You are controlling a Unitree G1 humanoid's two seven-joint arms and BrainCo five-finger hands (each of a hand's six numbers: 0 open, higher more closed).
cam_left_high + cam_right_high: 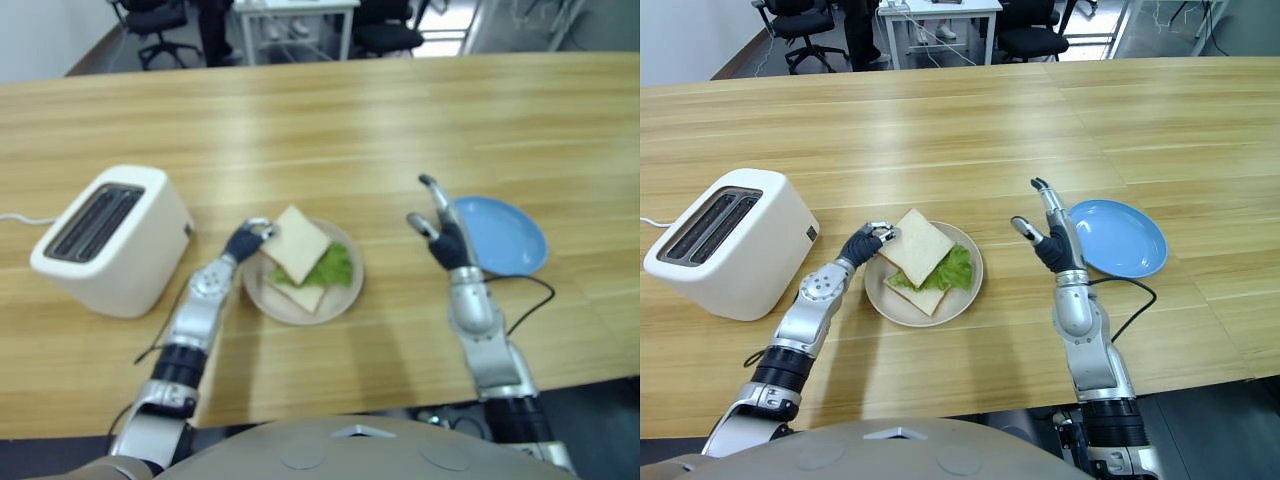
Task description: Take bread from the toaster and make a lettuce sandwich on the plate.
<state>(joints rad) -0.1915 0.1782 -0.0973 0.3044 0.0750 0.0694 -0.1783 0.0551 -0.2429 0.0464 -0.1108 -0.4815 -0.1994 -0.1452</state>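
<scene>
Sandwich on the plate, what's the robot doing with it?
The robot is building a lettuce sandwich. Its left robot hand pinches a corner of the top bread slice, which lies on lettuce and a bottom slice on the tan plate. The right robot hand is open and holds nothing, raised beside the blue plate. The toaster stands off to the left.
</scene>
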